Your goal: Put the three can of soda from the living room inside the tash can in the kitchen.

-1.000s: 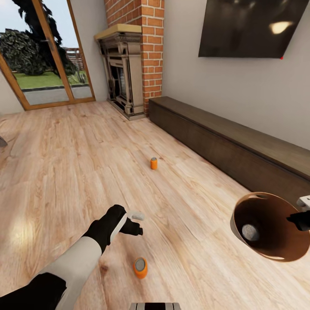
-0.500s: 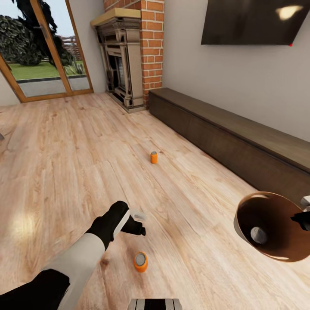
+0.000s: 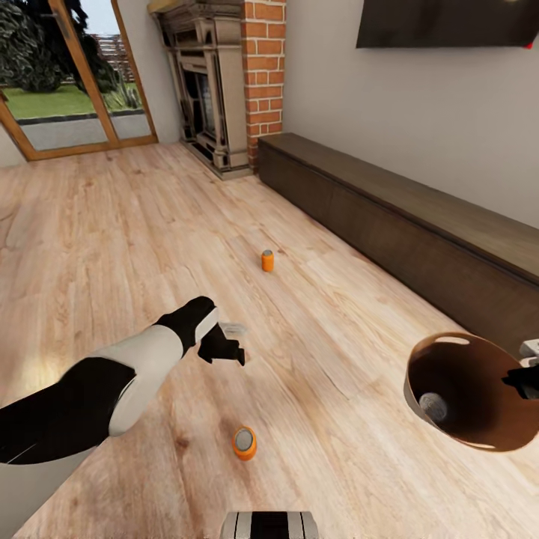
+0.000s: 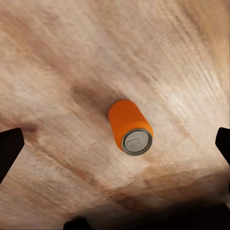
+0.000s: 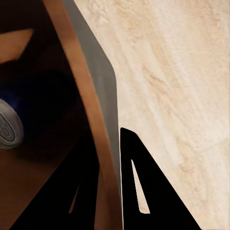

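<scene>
Reached farther out since a second ago: left pincer [image 3: 224, 350], now hovering above the wooden floor [image 3: 112, 247] with the near orange can [image 3: 244, 442] on the robot's side of it. Whole view tilted down too, so fireplace [image 3: 206, 82] and TV [image 3: 449, 22] sit higher in the head view, through camera motion and not their own. Jaws wide, nothing between them; near orange can [image 4: 130, 126] seen from the left wrist lying centred between the two dark fingertips [image 4: 9, 148], apparently lined up for a grab from above. Second orange can [image 3: 267, 260] upright farther out from the near one, toward the long dark cabinet [image 3: 404, 239]. Right pincer [image 3: 524, 382] clamped on the rim of the trash can [image 3: 464, 389], one finger [image 5: 143, 191] outside the wall and one inside, bin held tilted with its mouth toward the robot, probably as a ready receptacle. Blue can [image 5: 9, 127] already resting inside it.
</scene>
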`<state>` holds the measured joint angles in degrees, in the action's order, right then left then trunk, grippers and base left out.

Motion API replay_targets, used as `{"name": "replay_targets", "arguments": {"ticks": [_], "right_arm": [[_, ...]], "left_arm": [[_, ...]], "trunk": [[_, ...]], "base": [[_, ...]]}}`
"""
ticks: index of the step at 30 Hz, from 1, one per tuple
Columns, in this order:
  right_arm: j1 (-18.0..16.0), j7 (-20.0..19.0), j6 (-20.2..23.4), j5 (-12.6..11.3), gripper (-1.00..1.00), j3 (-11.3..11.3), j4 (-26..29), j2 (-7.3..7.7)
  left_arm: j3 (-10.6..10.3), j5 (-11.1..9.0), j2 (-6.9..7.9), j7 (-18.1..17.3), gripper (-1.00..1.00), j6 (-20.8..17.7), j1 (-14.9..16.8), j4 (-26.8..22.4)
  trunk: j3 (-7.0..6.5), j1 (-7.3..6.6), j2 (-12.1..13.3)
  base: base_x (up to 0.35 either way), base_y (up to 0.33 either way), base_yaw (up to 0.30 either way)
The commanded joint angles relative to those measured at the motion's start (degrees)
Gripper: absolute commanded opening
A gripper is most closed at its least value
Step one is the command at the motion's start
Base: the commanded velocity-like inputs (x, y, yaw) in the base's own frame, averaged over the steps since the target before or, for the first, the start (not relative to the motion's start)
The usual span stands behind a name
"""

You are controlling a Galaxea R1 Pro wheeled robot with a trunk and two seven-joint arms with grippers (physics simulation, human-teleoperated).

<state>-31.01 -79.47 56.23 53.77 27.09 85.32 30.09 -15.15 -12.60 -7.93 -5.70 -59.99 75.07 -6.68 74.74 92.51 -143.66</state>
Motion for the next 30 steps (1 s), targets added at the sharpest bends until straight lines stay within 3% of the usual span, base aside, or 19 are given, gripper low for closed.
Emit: {"name": "replay_targets", "arguments": {"ticks": [1, 4, 14, 20, 22, 26, 30], "right_arm": [[-0.05, -0.36, 0.29, -0.16, -1.00, -0.02, 0.02, 0.23], [-0.09, -0.46, 0.42, -0.24, -1.00, -0.09, 0.46, 2.52], [-0.15, -0.60, 0.45, -0.27, -1.00, -0.14, 1.28, 3.50], [-2.87, -3.90, 0.75, -0.26, -1.00, -0.27, 3.02, 4.66], [-3.50, -4.85, 2.16, -0.25, -1.00, -0.85, 3.17, 5.59], [-4.40, -7.24, 3.77, -0.33, -1.00, -5.67, 3.34, 9.23], [-4.60, -8.53, 3.77, -0.31, -1.00, -6.52, 3.36, 9.75]], "left_arm": [[0.01, -0.10, 0.02, 0.00, 1.00, -0.01, 0.14, 0.23], [-0.19, -0.31, 0.08, -0.01, 1.00, -0.01, 0.58, 0.96], [-0.38, -0.35, 0.18, -0.22, 1.00, -0.01, 0.49, 1.02], [-0.46, -0.47, 0.19, -0.42, 1.00, -0.01, 0.09, 0.27], [-0.48, -0.48, 0.19, -0.44, 1.00, -0.01, 0.04, 0.17], [-0.41, -0.55, 0.20, -0.50, 1.00, -0.01, -0.10, 0.03], [-0.41, -0.58, 0.24, -0.47, 1.00, -0.01, -0.18, 0.01]], "trunk": [[0.22, 0.01, -0.02], [0.89, 0.09, -0.06], [3.10, 0.35, -0.20], [3.10, 0.35, -0.20], [3.10, 0.35, -0.20], [3.10, 0.35, -0.20], [3.10, 0.35, -0.20]], "base": [[0.000, 0.000, 0.000], [0.000, 0.000, 0.000], [0.000, 0.000, 0.000], [0.000, 0.000, 0.000], [0.000, 0.000, 0.000], [0.000, 0.000, 0.000], [0.000, 0.000, 0.000]]}}
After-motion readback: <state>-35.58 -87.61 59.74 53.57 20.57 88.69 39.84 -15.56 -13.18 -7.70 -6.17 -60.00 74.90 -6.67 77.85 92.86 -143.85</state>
